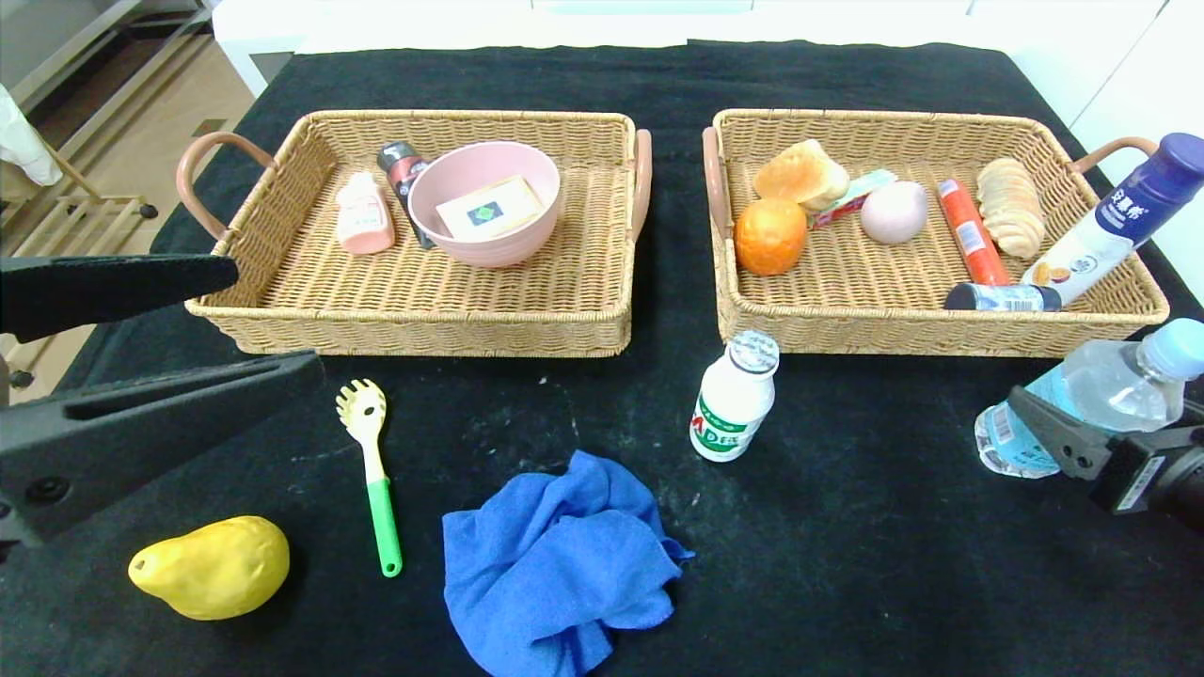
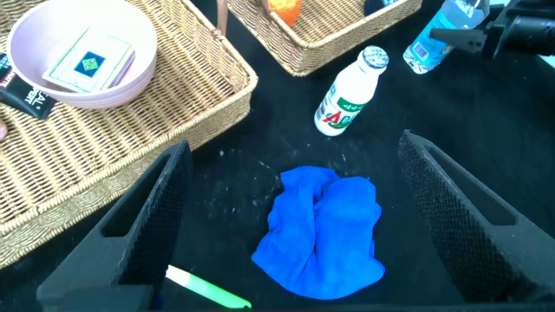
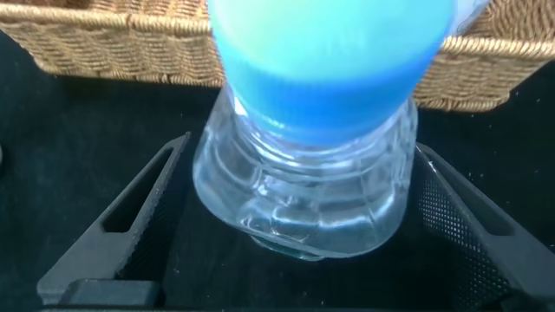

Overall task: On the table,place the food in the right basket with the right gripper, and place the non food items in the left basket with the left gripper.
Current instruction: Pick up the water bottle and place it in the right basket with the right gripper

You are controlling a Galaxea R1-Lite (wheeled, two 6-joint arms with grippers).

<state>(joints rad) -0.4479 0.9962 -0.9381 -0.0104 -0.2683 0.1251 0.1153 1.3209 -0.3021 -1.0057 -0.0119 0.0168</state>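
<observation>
My right gripper (image 1: 1049,409) is open at the table's right edge, its fingers on either side of the clear water bottle (image 1: 1082,400) with a pale-blue cap. In the right wrist view the water bottle (image 3: 303,186) fills the space between the fingers, with a gap on one side. My left gripper (image 1: 277,320) hangs open at the left. In its own view, the left gripper (image 2: 293,147) is above the crumpled blue cloth (image 2: 323,230). On the black table (image 1: 847,564) lie a yellow pear (image 1: 214,567), a yellow-green pasta spoon (image 1: 372,470), the blue cloth (image 1: 555,564) and a small white green-labelled bottle (image 1: 736,397).
The left basket (image 1: 414,324) holds a pink bowl (image 1: 484,202) with a card, a pink bottle and a black tube. The right basket (image 1: 931,334) holds bread, an orange (image 1: 769,235), a sausage and a white bottle with a dark-blue cap (image 1: 1105,230) at its right end.
</observation>
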